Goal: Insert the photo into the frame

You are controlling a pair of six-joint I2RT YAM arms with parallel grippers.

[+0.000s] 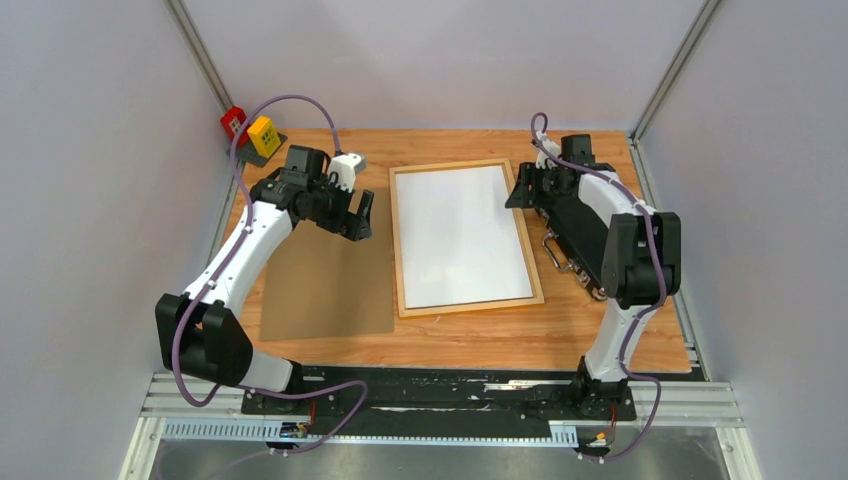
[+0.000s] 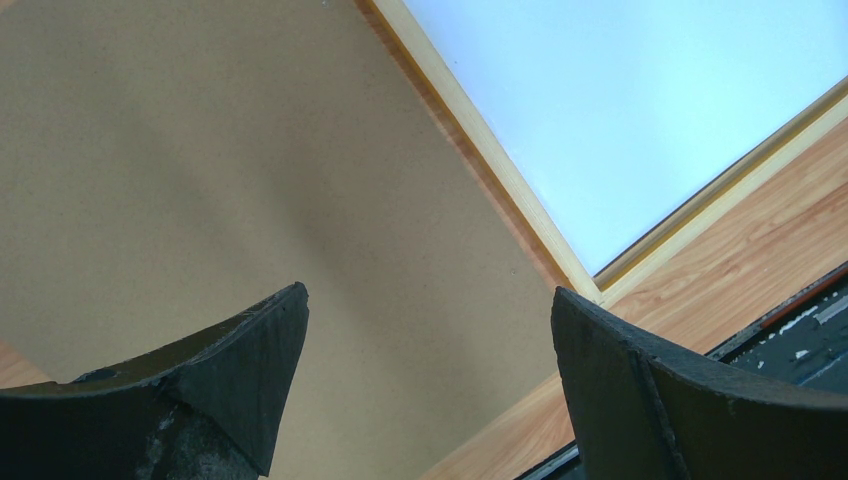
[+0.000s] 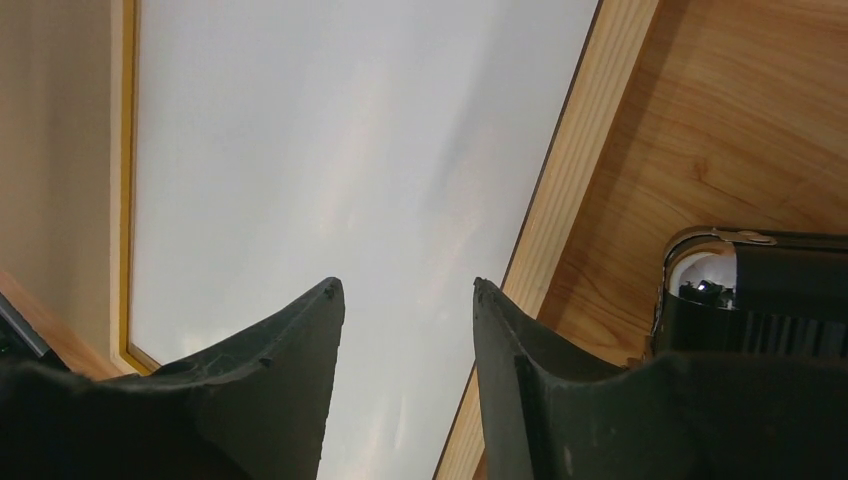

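The frame [image 1: 396,240] lies flat mid-table, light wood rim up. Inside it rests the photo [image 1: 462,236], white back up and filling the opening. My left gripper [image 1: 358,215] hovers open left of the frame, above a brown hardboard panel [image 1: 325,290]. In the left wrist view its fingers [image 2: 250,360] stand wide apart over the panel [image 2: 200,150], with the frame's corner [image 2: 590,290] to the right. My right gripper [image 1: 520,188] is open at the frame's right rim. In the right wrist view nothing sits between its fingertips [image 3: 408,290], which hang over the photo [image 3: 330,130] beside the rim [image 3: 590,130].
A black case with metal handles [image 1: 575,225] lies right of the frame, under the right arm, and shows in the right wrist view [image 3: 760,290]. A red and yellow block [image 1: 250,128] sits at the back left corner. Grey walls close in the table's sides.
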